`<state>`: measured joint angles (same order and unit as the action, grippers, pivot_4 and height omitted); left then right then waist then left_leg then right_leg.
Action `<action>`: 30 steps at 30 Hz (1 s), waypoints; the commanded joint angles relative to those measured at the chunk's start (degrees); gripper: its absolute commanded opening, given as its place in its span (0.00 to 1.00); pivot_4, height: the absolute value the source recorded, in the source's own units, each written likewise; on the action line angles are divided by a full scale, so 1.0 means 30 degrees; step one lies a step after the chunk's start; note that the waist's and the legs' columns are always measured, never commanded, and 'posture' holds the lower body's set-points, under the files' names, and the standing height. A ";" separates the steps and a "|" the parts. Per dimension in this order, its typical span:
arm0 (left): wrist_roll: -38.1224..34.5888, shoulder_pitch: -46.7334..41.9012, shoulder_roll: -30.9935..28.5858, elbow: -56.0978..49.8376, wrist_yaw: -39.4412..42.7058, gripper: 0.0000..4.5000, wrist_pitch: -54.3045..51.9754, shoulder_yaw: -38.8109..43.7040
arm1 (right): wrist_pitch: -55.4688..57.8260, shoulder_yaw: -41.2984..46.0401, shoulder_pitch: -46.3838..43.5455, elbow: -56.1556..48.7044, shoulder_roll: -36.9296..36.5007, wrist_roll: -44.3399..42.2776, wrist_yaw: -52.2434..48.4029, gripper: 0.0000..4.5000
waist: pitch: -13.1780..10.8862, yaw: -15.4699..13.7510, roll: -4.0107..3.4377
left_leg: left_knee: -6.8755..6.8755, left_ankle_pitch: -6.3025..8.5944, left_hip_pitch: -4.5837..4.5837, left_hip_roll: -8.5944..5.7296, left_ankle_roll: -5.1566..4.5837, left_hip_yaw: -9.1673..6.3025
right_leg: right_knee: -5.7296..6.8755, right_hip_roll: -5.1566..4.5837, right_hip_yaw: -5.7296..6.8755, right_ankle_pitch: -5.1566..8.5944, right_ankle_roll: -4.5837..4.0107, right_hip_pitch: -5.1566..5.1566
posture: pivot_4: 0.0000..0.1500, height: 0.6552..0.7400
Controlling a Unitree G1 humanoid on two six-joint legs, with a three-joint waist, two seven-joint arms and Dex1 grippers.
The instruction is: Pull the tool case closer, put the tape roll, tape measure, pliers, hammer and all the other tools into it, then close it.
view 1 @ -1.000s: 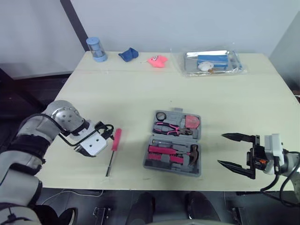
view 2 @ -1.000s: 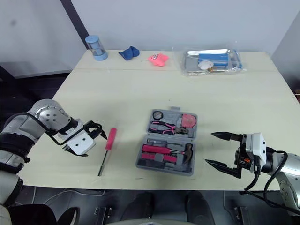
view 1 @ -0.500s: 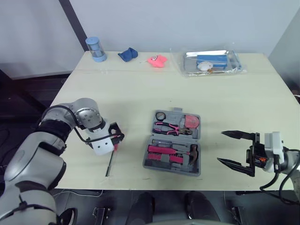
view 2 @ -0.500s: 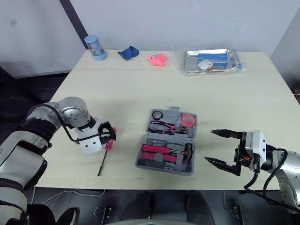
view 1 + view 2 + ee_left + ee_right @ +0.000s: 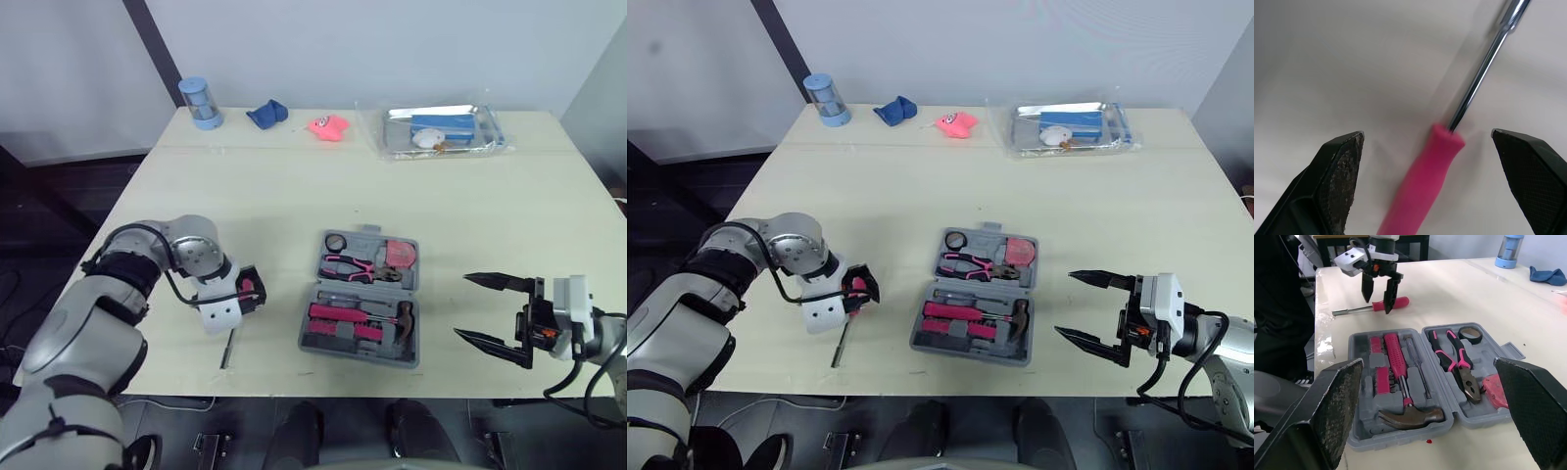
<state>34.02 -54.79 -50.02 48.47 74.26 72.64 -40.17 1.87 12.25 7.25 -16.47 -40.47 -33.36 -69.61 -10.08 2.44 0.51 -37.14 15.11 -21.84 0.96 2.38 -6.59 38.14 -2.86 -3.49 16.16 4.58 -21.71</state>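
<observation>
The case (image 5: 358,355) lies open and flat on the desk (image 5: 294,186), near the front edge and about the middle. Its far half holds the tape roll (image 5: 336,242), pliers (image 5: 358,266) and tape measure (image 5: 400,255). Its near half holds the hammer (image 5: 358,315) and some smaller pieces.

One tool lies loose on the desk: a screwdriver (image 5: 1419,178) with a pink handle, left of the case and apart from it, shaft pointing to the near edge.

The left end effector (image 5: 245,294) is down over the handle. Its fingers stand wide, one on each side, and in the left wrist view neither touches the handle. The right end effector (image 5: 462,309) hangs wide and holding nothing, right of the case and apart from it.

The step in hand looks to be the grasp of the screwdriver, probably the last tool to go in. With the handle already between the fingers, the next move calls for closing squarely on the pink part, not the thin shaft. Then comes a lift, a carry right to the case, and laying it in a free slot. The handle is round and may roll or twist if gripped off-centre. After that the case needs closing.
</observation>
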 commanded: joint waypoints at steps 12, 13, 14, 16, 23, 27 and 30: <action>0.3756 0.0016 -0.1230 0.0336 -0.4487 0.10 0.1109 -0.0379 | -0.0203 0.0534 0.0059 -0.0741 -0.0132 -0.0273 0.0335 1.00 | 0.0002 -0.0003 -0.0001 | -0.0011 0.0000 0.0013 -0.0003 -0.0001 0.0000 | 0.0024 0.0000 -0.0002 0.0000 0.0000 0.0003 | 1.00 1.00; 0.3895 0.0079 -0.1340 0.0348 -0.4719 0.10 0.1200 -0.0394 | -0.0212 0.0524 0.0063 -0.0735 -0.0133 -0.0271 0.0346 1.00 | 0.0002 0.0000 -0.0001 | -0.0012 0.0000 0.0017 -0.0003 -0.0001 0.0001 | 0.0035 0.0000 -0.0004 0.0000 0.0000 0.0003 | 1.00 1.00; 0.3915 0.0165 -0.1447 0.0340 -0.4853 0.10 0.1299 -0.0412 | -0.0222 0.0512 0.0064 -0.0733 -0.0133 -0.0270 0.0352 1.00 | 0.0002 0.0002 -0.0002 | -0.0014 -0.0001 0.0021 -0.0003 -0.0001 0.0002 | 0.0044 0.0000 -0.0004 0.0000 -0.0001 0.0003 | 1.00 1.00; 0.3396 0.0458 -0.1699 0.0181 -0.4732 0.10 0.1425 -0.0419 | -0.0212 0.0492 0.0096 -0.0805 -0.0120 -0.0281 0.0395 1.00 | 0.0002 0.0025 -0.0001 | -0.0018 -0.0001 0.0026 -0.0003 -0.0001 0.0003 | 0.0062 0.0000 -0.0006 0.0001 -0.0001 0.0002 | 1.00 1.00; -0.1759 0.2666 -0.3778 -0.2009 -0.1737 0.10 -0.0864 0.0003 | -0.0215 0.0559 0.0276 -0.0995 -0.0109 -0.0342 0.0478 1.00 | 0.0002 0.0165 -0.0004 | -0.0018 -0.0001 0.0037 -0.0002 -0.0001 0.0008 | 0.0104 0.0002 -0.0018 0.0003 -0.0004 -0.0004 | 1.00 1.00; -0.4288 0.3277 -0.3749 -0.2854 0.0031 0.10 -0.5071 0.1209 | -0.0170 0.0641 0.0410 -0.1092 -0.0148 -0.0396 0.0518 1.00 | -0.0002 0.0023 -0.0006 | -0.0034 -0.0001 0.0044 -0.0001 -0.0002 0.0012 | 0.0138 0.0001 -0.0020 0.0004 -0.0006 -0.0004 | 1.00 1.00; -0.5285 0.3728 -0.3716 -0.3729 0.0838 0.10 -0.7549 0.2004 | -0.0142 0.0592 0.0390 -0.1067 -0.0139 -0.0386 0.0540 1.00 | -0.0002 -0.0079 -0.0005 | -0.0070 -0.0001 0.0034 -0.0003 -0.0002 -0.0001 | 0.0162 0.0004 -0.0004 0.0006 -0.0003 -0.0002 | 1.00 1.00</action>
<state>21.22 -44.16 -60.63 39.84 75.08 54.45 -36.93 1.87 12.36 8.45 -17.77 -40.50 -33.49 -68.19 -10.08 2.20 0.50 -37.36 15.10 -21.74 0.94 2.37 -6.59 38.63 -2.85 -3.51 16.18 4.57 -21.72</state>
